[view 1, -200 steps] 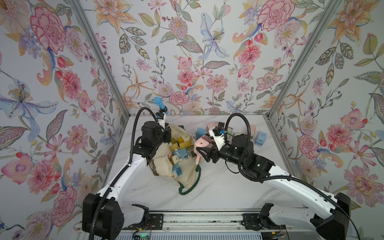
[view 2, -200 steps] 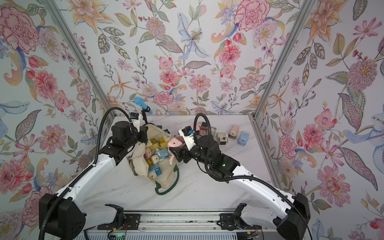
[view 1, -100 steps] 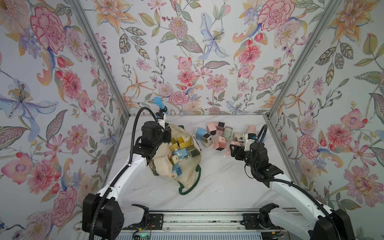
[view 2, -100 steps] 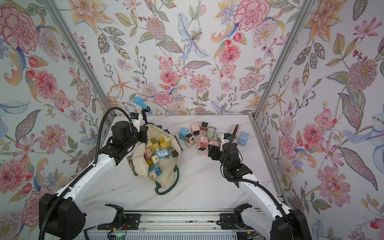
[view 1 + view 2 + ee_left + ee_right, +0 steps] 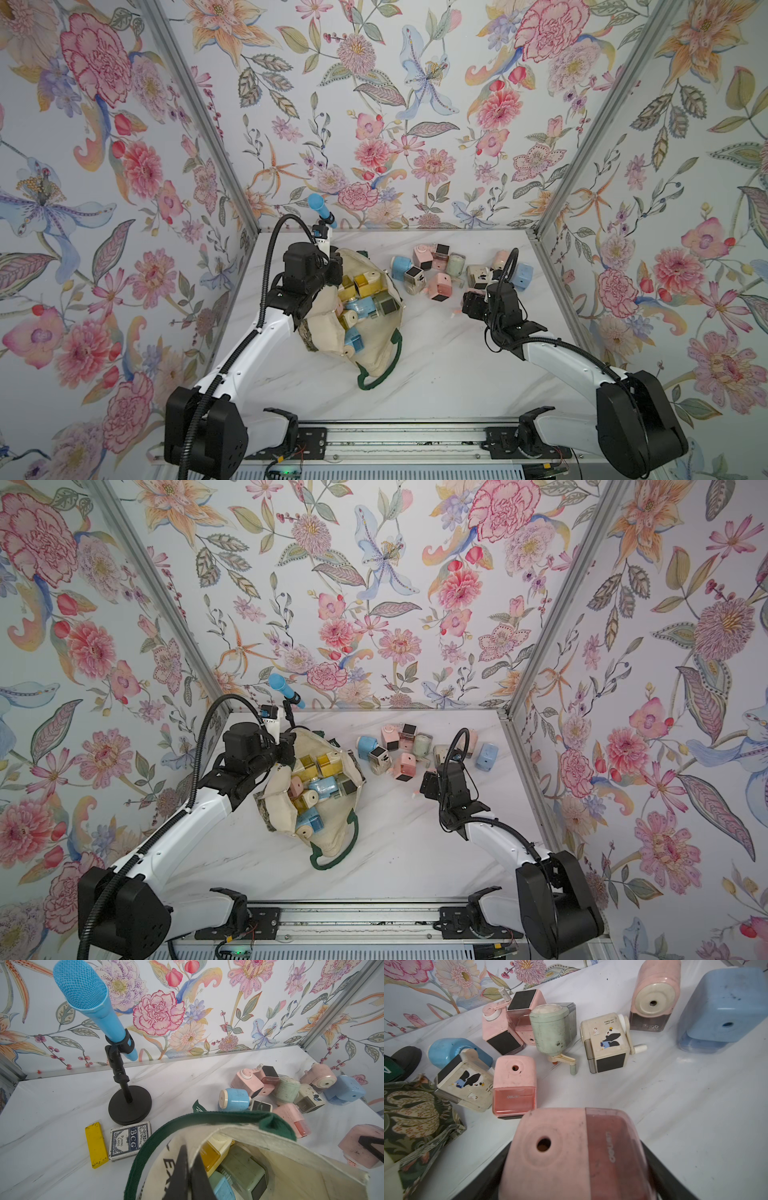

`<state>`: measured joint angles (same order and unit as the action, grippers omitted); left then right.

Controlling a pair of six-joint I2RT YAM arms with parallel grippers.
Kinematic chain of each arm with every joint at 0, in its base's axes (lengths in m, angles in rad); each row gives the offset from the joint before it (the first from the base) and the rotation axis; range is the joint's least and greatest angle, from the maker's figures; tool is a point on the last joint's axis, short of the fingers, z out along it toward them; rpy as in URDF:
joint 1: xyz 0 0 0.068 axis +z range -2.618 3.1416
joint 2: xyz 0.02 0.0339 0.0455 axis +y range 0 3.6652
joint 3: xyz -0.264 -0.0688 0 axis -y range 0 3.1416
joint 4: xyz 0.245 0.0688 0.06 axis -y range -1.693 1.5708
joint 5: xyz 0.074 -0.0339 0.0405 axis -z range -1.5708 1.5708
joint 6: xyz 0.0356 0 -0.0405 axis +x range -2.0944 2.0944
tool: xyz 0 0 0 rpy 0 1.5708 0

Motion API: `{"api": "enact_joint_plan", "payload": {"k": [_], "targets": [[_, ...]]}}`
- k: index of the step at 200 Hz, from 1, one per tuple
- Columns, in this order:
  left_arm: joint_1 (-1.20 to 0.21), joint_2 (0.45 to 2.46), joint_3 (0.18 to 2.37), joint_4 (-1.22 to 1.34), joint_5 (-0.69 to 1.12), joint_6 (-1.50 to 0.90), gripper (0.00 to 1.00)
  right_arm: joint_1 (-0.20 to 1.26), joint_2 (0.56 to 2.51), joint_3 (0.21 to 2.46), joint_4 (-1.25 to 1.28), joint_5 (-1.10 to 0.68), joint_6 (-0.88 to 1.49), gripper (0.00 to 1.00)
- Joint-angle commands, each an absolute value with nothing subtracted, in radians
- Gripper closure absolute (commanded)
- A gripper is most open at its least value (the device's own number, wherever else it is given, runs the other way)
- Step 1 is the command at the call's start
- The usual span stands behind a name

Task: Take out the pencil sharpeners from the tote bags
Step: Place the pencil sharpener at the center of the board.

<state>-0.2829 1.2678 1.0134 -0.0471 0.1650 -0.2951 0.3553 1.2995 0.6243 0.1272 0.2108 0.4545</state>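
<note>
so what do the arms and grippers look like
The left arm and right arm have white shells and bulky black joint housings. A black ribbed cable runs along each. The left gripper and right gripper have plain black fingers. No markings are visible.

A robot test booth: a marble-look tabletop (image 5: 436, 374) is boxed in on three sides by flower-papered panels (image 5: 374, 124) joined by bare metal corner posts (image 5: 199, 116), with two white robot arms (image 5: 249, 345) mounted on a metal rail (image 5: 399, 440) along its front edge.
</note>
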Motion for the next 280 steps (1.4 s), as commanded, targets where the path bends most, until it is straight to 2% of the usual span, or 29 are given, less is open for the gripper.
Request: {"api": "enact_joint_plan", "payload": {"k": [1,37,79,102,154,234,280], "targets": [[-0.298,1.229,1.058,0.073,0.138,-0.272,1.0,0.343,1.362,0.675,0.2,0.224,0.432,0.39],[-0.298,1.229,1.058,0.072,0.135,-0.269,1.0,0.296,1.47,0.673,0.351,0.102,0.395,0.39],[-0.298,1.233,1.063,0.072,0.138,-0.27,1.0,0.288,1.6,0.775,0.332,0.008,0.326,0.38],[-0.298,1.233,1.064,0.068,0.138,-0.27,1.0,0.285,1.656,0.837,0.312,-0.04,0.271,0.34],[-0.298,1.241,1.068,0.065,0.135,-0.265,1.0,0.278,1.767,0.894,0.329,-0.091,0.238,0.3],[-0.298,1.228,1.062,0.068,0.132,-0.264,1.0,0.316,1.754,0.907,0.289,-0.079,0.263,0.07],[-0.298,1.228,1.062,0.069,0.134,-0.265,1.0,0.355,1.651,0.898,0.197,0.033,0.325,0.03]]}}
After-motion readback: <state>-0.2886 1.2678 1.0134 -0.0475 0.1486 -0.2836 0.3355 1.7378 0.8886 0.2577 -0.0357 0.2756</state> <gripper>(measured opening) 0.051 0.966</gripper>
